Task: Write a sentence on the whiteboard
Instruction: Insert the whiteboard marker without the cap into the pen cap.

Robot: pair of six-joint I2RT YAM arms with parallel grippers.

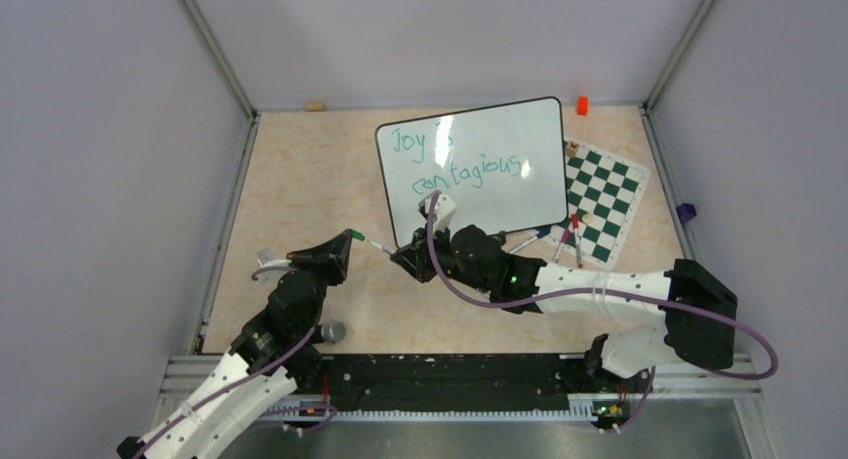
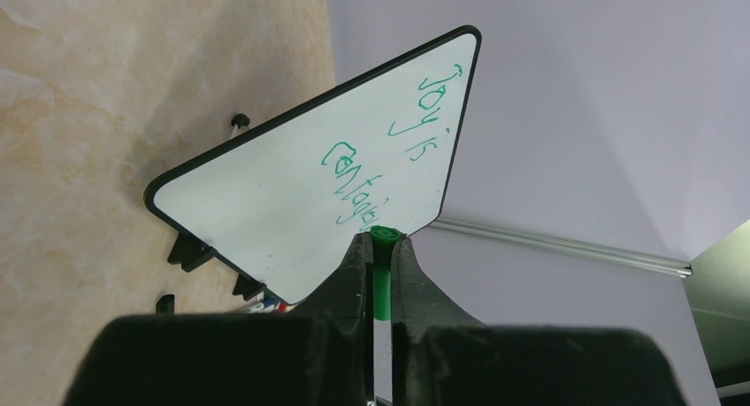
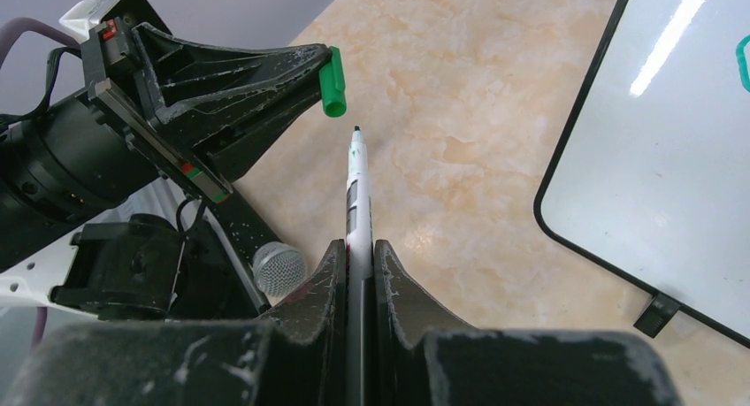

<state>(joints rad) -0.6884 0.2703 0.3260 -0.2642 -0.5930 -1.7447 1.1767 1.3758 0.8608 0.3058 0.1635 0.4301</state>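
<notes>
Whiteboard (image 1: 500,149) beyond left claw (image 1: 348,242) tight on green cap (image 3: 333,83), right claw (image 3: 358,247) tight on marker (image 3: 356,185).

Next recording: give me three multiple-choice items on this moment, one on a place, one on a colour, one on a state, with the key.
1. In the top view, on which side of the whiteboard does the checkered mat lie?
A. left
B. right
C. in front, by the arm bases

2. What colour is the sentence?
A. red
B. black
C. teal-green

3. The marker in the right gripper is:
A. capped
B. uncapped, with the green cap in the left gripper
C. lying on the table

Key: 1 B, the mat meets the board's right edge. 2 C, both lines are written in teal-green. 3 B, the bare tip points at the cap pinched in the other gripper.
</notes>
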